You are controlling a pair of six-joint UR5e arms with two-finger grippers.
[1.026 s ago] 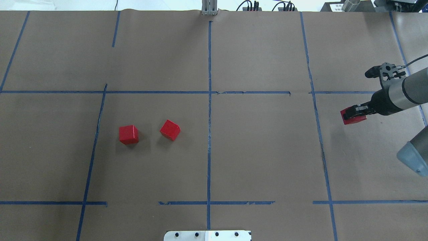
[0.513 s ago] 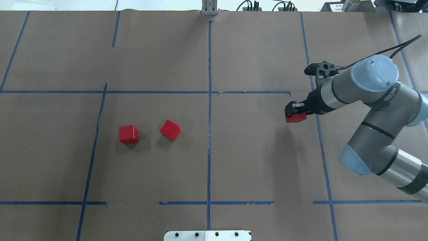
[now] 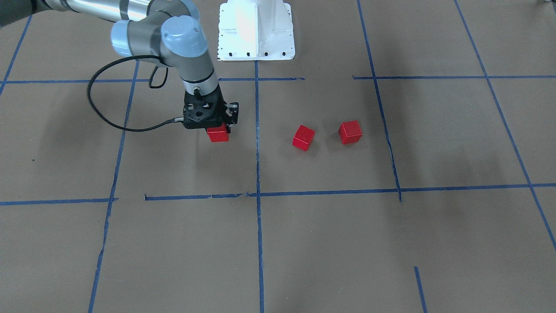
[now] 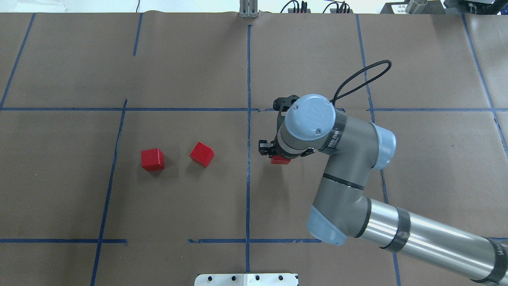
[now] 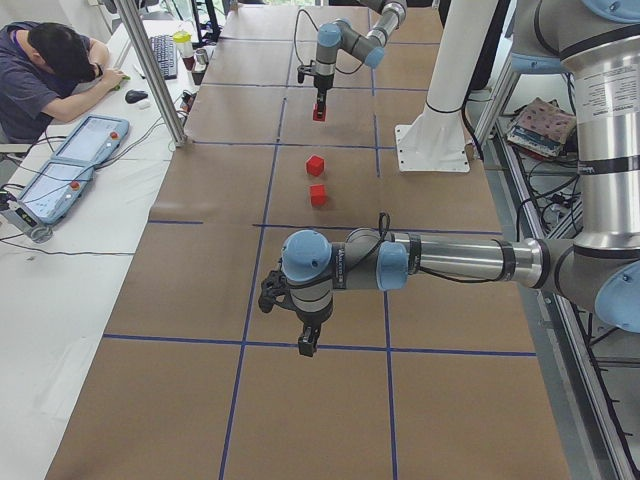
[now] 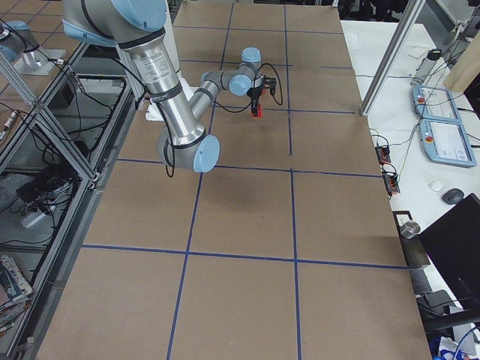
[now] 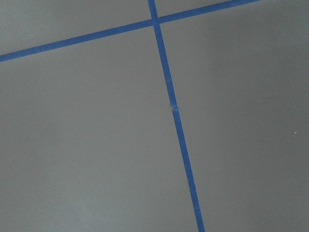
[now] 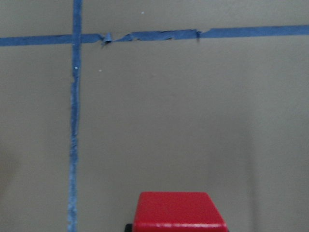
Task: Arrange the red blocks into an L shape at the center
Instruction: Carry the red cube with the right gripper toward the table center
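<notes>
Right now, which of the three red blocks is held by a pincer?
The block right of the middle tape line, gripped by the right pincer. The other two blocks lie free on the paper, left of that line.

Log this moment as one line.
right hand: gripping held block beside center line | left block, turned block: loose, apart | L: unformed

Blue tape lines cross the brown worktop; a white desk stands along its 12 o'clock edge.

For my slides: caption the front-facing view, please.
Right gripper holds one red block beside the center tape line; two more red blocks sit apart on its other side.
</notes>
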